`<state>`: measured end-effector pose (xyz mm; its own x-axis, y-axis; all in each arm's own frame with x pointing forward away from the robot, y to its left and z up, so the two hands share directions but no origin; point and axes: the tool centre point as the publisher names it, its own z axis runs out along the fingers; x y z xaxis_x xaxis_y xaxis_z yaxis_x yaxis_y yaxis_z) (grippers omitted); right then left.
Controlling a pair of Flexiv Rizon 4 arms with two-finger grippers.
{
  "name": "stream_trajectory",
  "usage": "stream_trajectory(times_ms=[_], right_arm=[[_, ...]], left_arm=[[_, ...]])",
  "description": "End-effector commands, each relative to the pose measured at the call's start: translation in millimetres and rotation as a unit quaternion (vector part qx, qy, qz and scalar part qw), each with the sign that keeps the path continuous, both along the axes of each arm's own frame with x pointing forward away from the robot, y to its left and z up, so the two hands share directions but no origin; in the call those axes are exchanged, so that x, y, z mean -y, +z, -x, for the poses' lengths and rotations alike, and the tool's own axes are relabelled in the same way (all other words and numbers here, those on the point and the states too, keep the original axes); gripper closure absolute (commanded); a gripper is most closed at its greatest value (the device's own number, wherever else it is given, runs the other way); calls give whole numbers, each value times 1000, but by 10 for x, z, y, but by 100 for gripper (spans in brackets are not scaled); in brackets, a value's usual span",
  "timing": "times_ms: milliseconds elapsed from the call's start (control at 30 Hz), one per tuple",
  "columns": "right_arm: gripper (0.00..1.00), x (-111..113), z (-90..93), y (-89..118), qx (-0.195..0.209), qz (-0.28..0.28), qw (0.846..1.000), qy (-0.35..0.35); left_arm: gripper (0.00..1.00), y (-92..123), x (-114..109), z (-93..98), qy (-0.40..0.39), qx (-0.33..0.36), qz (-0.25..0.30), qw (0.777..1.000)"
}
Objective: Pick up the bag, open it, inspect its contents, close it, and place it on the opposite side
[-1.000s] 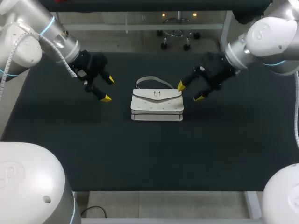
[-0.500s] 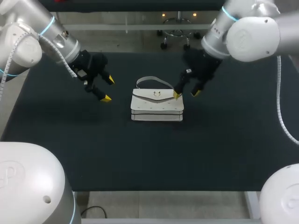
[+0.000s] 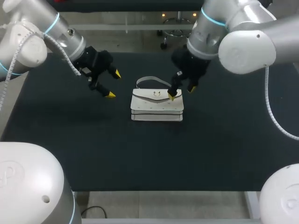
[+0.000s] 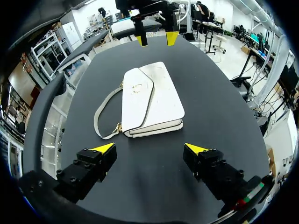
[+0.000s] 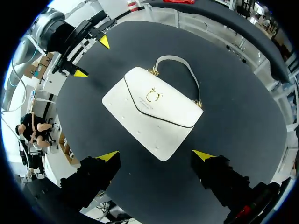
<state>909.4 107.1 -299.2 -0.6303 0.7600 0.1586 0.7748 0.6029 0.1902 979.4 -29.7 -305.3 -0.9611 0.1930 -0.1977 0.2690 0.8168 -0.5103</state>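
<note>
Bag point(image 3: 157, 105), flap shut, sits mid-surface point(image 3: 140, 154) with both claws spread near it.
Its strap lies toward the far edge. The right claw point(image 3: 181, 93), fingers wide apart, hangs over the bag's right end; in the head view one yellow tip overlaps the flap's corner, contact unclear. The left claw point(image 3: 113, 84), also spread, sits apart off the bag's left end. Dark surface stretches wide around the bag, with every edge well away.

White bag point(image 3: 157, 105), gold clasp point(image 5: 153, 94), grey strap point(image 4: 100, 114); black table point(image 3: 140, 154); left gripper point(image 3: 113, 84) and right gripper point(image 3: 181, 92) black, yellow-tipped.
</note>
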Motion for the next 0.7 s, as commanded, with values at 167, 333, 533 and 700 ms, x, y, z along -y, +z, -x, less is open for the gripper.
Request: stream_trajectory(times_ms=[167, 333, 533, 700], right_arm=[[0, -30, 204, -68, 143, 82, 981, 104], [0, 12, 266, -140, 207, 74, 964, 151], [0, 32, 299, -275, 254, 74, 941, 210], [0, 16, 288, -311, 245, 81, 939, 229]], left_arm=[[0, 14, 84, 164, -36, 71, 20, 997], [0, 17, 101, 196, -55, 95, 41, 993], [0, 7, 178, 267, -105, 125, 72, 984], [0, 7, 178, 267, -105, 125, 72, 984]])
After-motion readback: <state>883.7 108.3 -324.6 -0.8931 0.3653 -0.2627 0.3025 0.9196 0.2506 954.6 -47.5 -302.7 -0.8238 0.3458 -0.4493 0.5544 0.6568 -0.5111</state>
